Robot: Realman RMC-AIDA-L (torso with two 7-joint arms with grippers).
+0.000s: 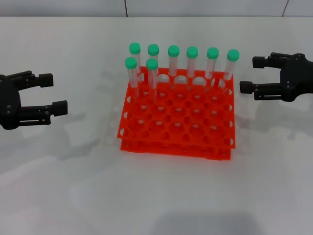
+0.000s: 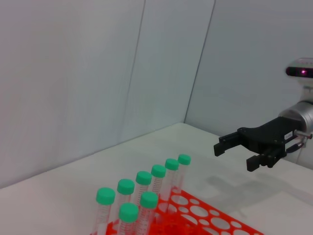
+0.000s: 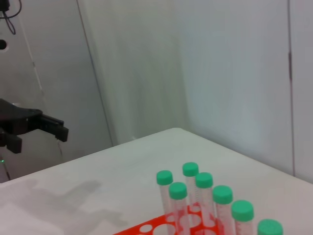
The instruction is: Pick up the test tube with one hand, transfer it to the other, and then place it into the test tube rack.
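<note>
The left gripper (image 1: 53,94) hovered over the table (image 1: 156,196), well apart from the rack (image 1: 178,122) on its left side. Its two fingers stood apart and held nothing. From the right wrist camera the same gripper (image 3: 51,128) appeared far off beyond the tubes, also empty.

In the middle stood the orange-red rack. Eight green-capped tubes stood upright in it: six in the back row and two in the second row at the left end. No tube lay loose on the table, so the tube for the task was, as I judge, one of these eight; the nearest one to the left gripper was the second-row tube at the left corner (image 1: 131,73).

The right gripper (image 1: 252,74) waited on the right side of the rack, near the last back-row tube (image 1: 231,63), fingers spread and empty.

To do the pick well, the gripper should probably come from above, close on the tube just under the cap, and lift straight up, because the neighbour tubes stand very close and a sideways approach could knock them.
</note>
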